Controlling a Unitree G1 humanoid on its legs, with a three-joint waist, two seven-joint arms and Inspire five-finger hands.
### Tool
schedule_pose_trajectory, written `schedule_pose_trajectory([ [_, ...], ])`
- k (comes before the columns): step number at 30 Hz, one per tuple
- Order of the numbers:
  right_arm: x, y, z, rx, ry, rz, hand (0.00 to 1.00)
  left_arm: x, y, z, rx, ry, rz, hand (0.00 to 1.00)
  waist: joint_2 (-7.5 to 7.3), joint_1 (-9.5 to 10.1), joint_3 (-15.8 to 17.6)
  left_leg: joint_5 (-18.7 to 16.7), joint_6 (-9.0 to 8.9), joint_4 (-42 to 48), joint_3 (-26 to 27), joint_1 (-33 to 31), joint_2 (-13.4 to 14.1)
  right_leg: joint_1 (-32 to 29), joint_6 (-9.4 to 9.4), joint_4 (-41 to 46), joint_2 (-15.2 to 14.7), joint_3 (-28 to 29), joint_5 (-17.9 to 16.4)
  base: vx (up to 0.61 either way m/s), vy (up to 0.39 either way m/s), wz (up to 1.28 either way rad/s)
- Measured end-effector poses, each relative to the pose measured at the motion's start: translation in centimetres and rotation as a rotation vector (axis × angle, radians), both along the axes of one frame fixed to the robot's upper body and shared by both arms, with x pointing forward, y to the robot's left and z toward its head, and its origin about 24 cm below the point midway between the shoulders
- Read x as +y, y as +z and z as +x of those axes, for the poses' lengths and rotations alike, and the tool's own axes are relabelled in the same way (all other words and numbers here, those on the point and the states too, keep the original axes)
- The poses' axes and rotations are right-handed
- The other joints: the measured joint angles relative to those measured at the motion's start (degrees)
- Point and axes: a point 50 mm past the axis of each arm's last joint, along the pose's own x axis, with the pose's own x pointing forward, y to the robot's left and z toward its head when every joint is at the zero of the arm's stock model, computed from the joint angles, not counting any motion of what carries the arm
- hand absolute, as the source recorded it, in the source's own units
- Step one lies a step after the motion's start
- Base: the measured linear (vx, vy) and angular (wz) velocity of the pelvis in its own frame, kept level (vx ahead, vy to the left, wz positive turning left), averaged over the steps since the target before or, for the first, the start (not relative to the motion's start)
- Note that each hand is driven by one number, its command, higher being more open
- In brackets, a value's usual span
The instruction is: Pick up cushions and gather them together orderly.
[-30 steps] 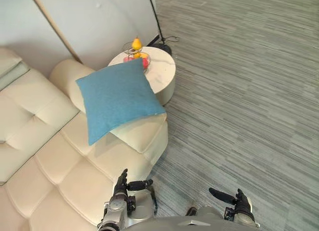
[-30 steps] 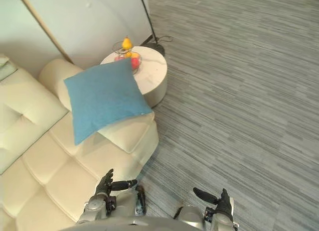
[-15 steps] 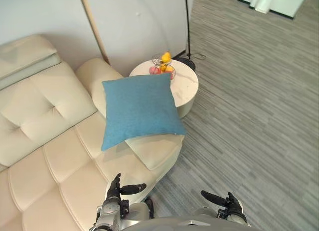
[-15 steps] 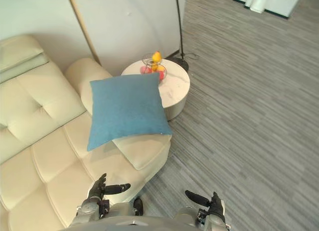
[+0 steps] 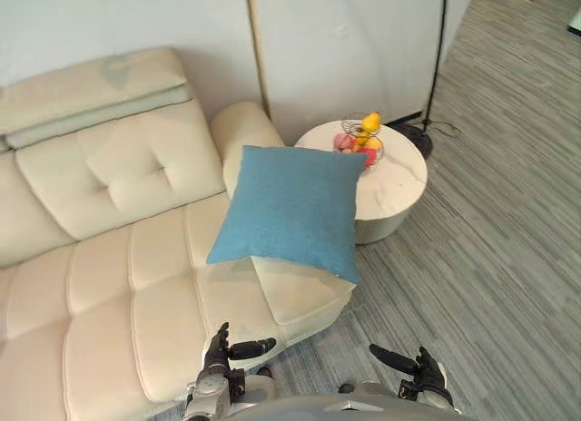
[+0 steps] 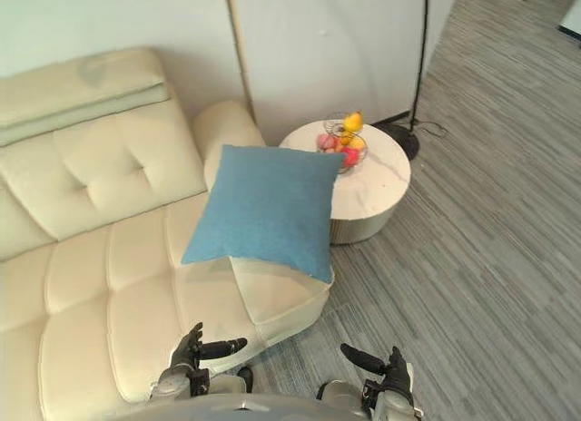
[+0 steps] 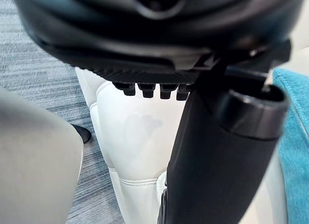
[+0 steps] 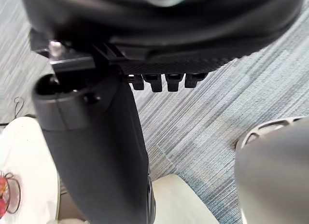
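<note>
A blue square cushion [image 5: 292,210] leans tilted on the cream sofa [image 5: 109,258], resting against the armrest [image 5: 243,131] and over the end of the seat; its edge shows as a strip of blue cushion [image 7: 295,151] in the left wrist view. My left hand [image 5: 220,350] is low, above the sofa's front edge, fingers straight and thumb out, holding nothing. My right hand [image 5: 423,374] hangs over the striped grey floor, also open and empty. Both hands are well short of the cushion.
A round white side table [image 5: 392,181] stands right of the sofa, carrying a wire basket of fruit [image 5: 361,141]. A floor lamp's pole and base [image 5: 419,131] stand behind it by the wall. Striped grey carpet [image 5: 508,249] stretches to the right.
The whole view has swung left, so more of the sofa shows: the camera has moved. The cushion lies as before. Both hands keep the same open pose.
</note>
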Motion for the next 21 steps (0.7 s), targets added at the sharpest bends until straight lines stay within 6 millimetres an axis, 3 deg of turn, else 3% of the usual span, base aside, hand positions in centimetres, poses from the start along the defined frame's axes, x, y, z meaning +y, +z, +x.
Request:
schedule_pose_trajectory([
  [4,0.7,0.3,0.8,-0.038,0.0,0.013,1.0,0.4,0.1,0.0,-0.003,0.005,0.007,1.0,-1.29,0.0,0.03,2.49,0.83,0.02,-0.36,-2.69,-1.1,0.63,0.02,-1.16,-1.45,-4.84,-0.07,-0.05,0.003,0.67],
  [11,0.8,1.3,2.3,-0.123,-0.002,0.001,1.0,0.6,0.1,0.0,-0.005,-0.004,0.017,1.0,-1.1,0.4,-0.25,5.31,1.25,-4.47,1.95,-1.42,-1.54,0.86,0.44,-1.49,-2.31,-5.8,0.57,-0.09,0.043,0.13],
  [16,-1.4,3.9,4.2,-0.269,-0.001,-0.095,1.0,1.1,0.8,-0.4,-0.046,0.009,0.039,1.0,-0.84,-0.23,-1.24,7.54,2.02,-9.76,3.79,0.25,-1.76,0.87,1.37,-4.04,-2.03,-5.05,2.16,-0.05,0.038,-0.07],
  [21,-4.4,7.6,6.3,-0.43,0.01,-0.226,1.0,4.2,3.8,1.5,-0.203,0.031,0.137,1.0,-0.88,-0.34,-2.0,8.32,2.19,-12.43,4.36,1.07,-1.87,1.24,1.41,-6.26,-1.72,-4.58,3.24,0.04,0.002,-0.02],
])
